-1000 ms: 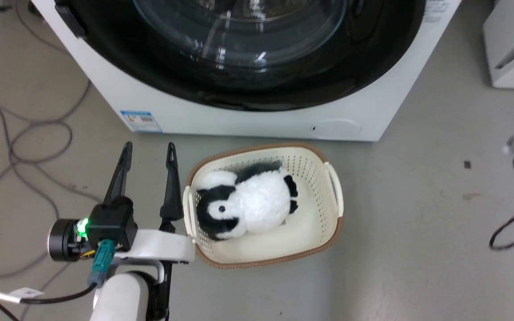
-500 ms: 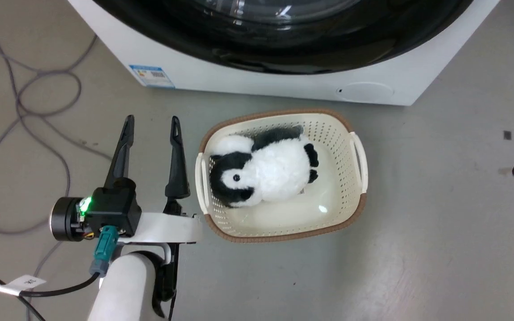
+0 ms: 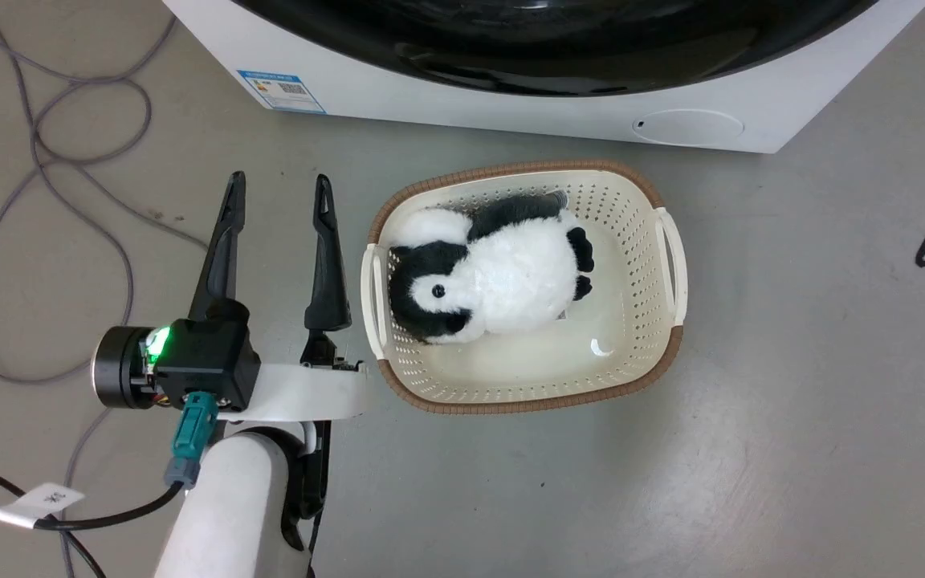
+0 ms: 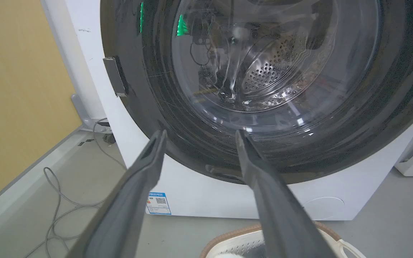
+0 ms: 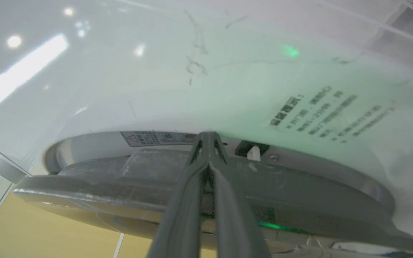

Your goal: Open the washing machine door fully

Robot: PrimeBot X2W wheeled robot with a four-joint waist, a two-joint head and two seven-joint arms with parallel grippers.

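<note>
The washing machine (image 3: 511,112) is big and white and stands on the grey floor; the washing machine door (image 3: 559,56) is round with a shiny black rim and sits on the front of it; the door stands slightly ajar, and in the left wrist view the steel drum with its little holes shows through the clear glass; the left gripper (image 3: 279,181) hangs over the floor just beside a basket (image 3: 675,265), with its two dark fingers spread wide and nothing between them; in its own view these fingers (image 4: 201,132) point at the lower part of the door; the right gripper (image 5: 209,136) has its two fingers pressed together with nothing between them; its tips are at the dark edge of the door (image 5: 120,179), right by the gap between it and the white front (image 5: 192,71), but I cannot tell if they touch it; a soft black and white toy penguin (image 3: 495,277) lies in the basket, which stands on the floor near the machine; a blue label (image 3: 280,80) and a round cover (image 3: 687,127) are low on the machine; grey cables (image 3: 45,160) loop on the floor to the left
</note>
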